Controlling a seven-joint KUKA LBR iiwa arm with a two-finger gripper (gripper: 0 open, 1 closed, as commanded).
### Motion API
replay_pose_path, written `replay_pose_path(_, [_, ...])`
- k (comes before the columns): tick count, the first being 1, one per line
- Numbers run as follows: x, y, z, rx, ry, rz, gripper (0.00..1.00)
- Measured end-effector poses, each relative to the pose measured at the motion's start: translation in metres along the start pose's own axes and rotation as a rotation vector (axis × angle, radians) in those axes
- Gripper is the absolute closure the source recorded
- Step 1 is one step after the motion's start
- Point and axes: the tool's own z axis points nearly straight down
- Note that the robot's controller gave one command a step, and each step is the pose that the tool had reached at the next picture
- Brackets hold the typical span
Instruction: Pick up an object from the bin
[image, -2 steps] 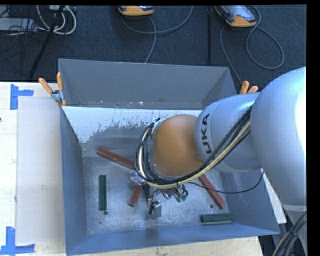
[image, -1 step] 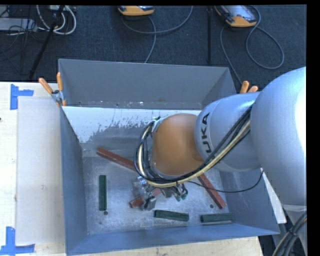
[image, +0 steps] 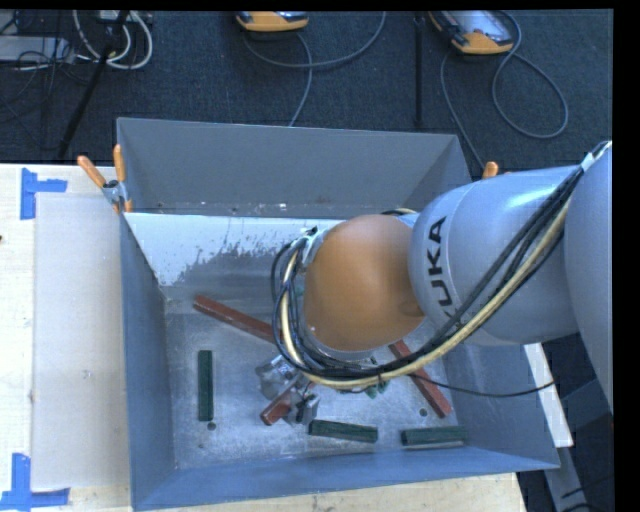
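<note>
My gripper (image: 287, 390) sits low over the bin floor, front of centre, mostly hidden under the arm's orange cover. A short reddish-brown stick (image: 271, 412) lies right at its lower tip, touching or nearly touching it; whether the stick is gripped cannot be told. A dark green bar (image: 343, 431) lies flat just right of and below the gripper. A long reddish-brown stick (image: 233, 315) slants across the floor to the upper left and runs under the cover.
Another dark green bar (image: 205, 384) stands lengthwise at the left of the floor, and a third (image: 433, 437) lies near the front right corner. A reddish-brown stick (image: 428, 390) slants under the arm at the right. The arm covers the bin's right half.
</note>
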Motion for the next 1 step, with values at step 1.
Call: replay_pose_path(1, [-0.0161, -0.0065, -0.1282, 0.003, -0.006, -0.004, 1.0])
